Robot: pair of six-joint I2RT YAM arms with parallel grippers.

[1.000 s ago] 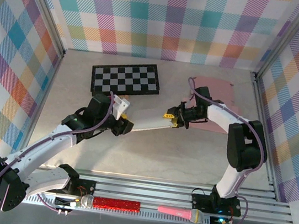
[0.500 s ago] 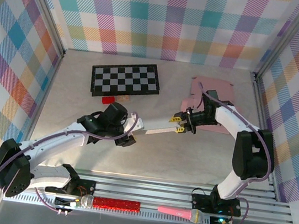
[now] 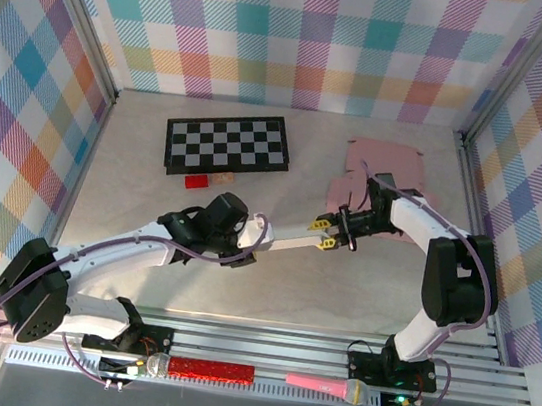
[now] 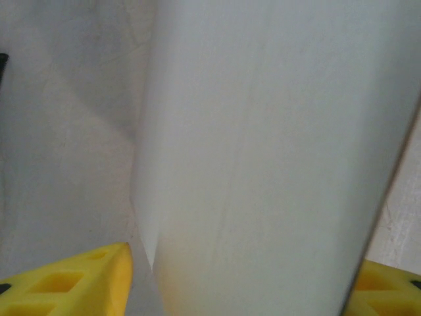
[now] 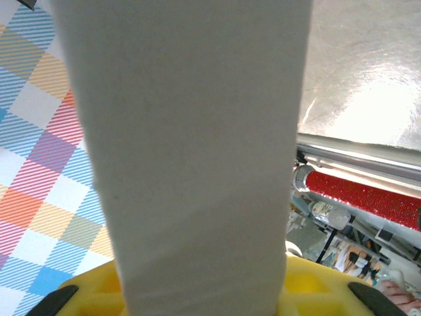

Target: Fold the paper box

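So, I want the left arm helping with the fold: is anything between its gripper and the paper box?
Nothing visible stands between them. The fingers of the left gripper flank one end of the paper box with no other object between, and the right gripper holds the other end.

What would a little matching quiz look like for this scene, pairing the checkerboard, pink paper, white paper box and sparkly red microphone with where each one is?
Things:
1. checkerboard
2. pink paper
3. white paper box
4. sparkly red microphone

Places:
A. mid-table, gripped by the right end effector
B. far right part of the table
C. on the metal rail at the near edge
D. far left part of the table

Pairs: 1-D, 2-B, 3-A, 4-C.
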